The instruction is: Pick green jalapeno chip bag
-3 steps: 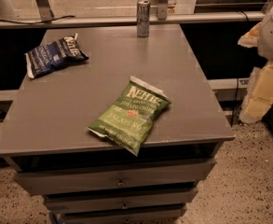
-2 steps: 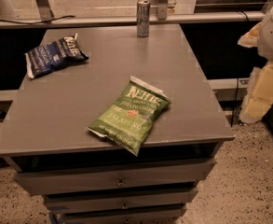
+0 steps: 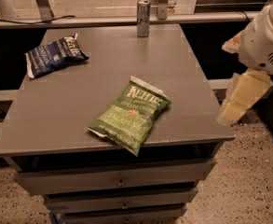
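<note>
Green bag [image 3: 130, 115] flat on grey table [image 3: 57, 111], label up, near the front edge and a little right of centre. It lies skewed: top end points back-right, lower corner reaches the front edge and seems to poke just past it. Nothing touches it.

Gripper [image 3: 234, 107] hangs off the table's right side, over speckled floor [image 3: 248, 181], below the white arm housing [image 3: 264, 41]. Well apart from the green bag. It is open.

Blue bag [image 3: 54, 55] at back-left corner. Can [image 3: 143, 17] upright at the back edge, right of centre. Drawers [image 3: 117, 181] under the tabletop, closed.
</note>
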